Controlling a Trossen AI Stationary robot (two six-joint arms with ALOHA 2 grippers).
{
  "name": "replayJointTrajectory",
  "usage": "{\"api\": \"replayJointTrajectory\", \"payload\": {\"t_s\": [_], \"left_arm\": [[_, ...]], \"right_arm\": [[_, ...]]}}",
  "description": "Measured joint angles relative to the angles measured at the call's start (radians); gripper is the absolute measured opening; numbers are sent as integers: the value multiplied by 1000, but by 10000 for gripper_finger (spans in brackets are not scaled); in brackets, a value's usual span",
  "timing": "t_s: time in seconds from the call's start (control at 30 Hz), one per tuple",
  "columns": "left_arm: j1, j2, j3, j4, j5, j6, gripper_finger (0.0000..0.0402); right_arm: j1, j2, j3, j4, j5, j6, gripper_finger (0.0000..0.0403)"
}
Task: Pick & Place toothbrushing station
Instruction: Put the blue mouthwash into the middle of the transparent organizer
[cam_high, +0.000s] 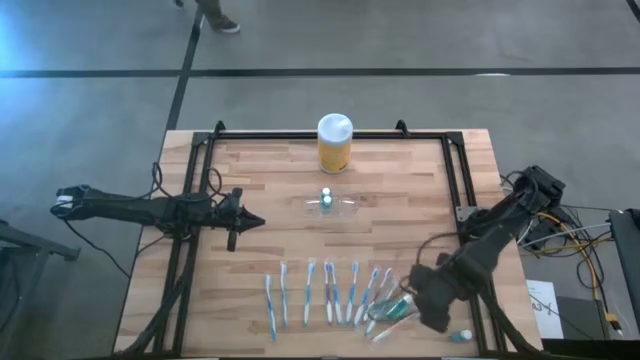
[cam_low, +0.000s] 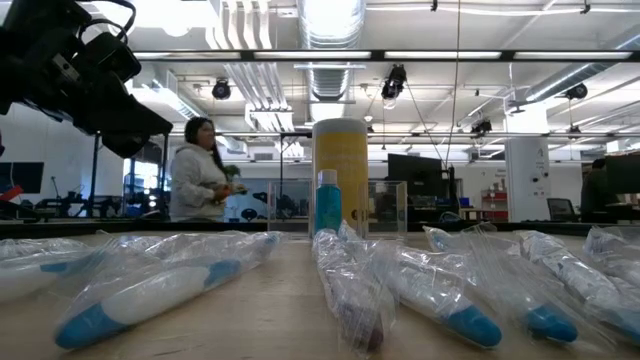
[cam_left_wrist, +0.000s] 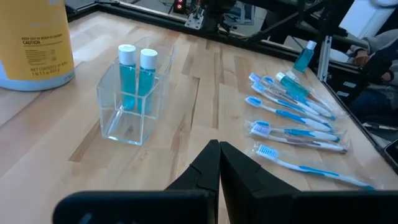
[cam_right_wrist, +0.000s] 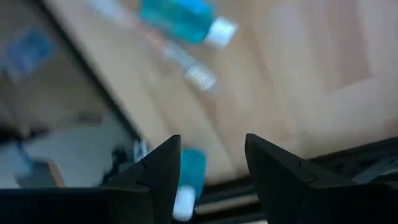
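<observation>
The toothbrushing station (cam_left_wrist: 132, 99), a small clear box holding two blue bottles, sits ahead of the left gripper (cam_left_wrist: 219, 163), whose jaws are pressed together, and looks light, hard and slippery, so pinch one thin wall.

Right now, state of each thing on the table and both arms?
left gripper: shut, empty, idle at table's left
right gripper: open, above the near-right bottles
toothbrushing station: upright, two blue bottles inside
yellow jar: upright, lid on
toothbrushes: lying wrapped in a row
loose blue bottle: lying on its side
</observation>
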Motion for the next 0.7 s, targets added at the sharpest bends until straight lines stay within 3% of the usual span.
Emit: {"api": "replayJointTrajectory", "payload": {"t_s": [0.17, 0.47, 0.7], "left_arm": [[0, 0, 0, -22, 0, 7, 12], [0, 0, 0, -38, 0, 36, 12], [1, 0, 0, -38, 0, 43, 12]], "right_arm": [[116, 2, 38, 1, 7, 79, 173], [309, 42, 32, 35, 227, 200, 173], [353, 140, 33, 60, 203, 241, 173]]}}
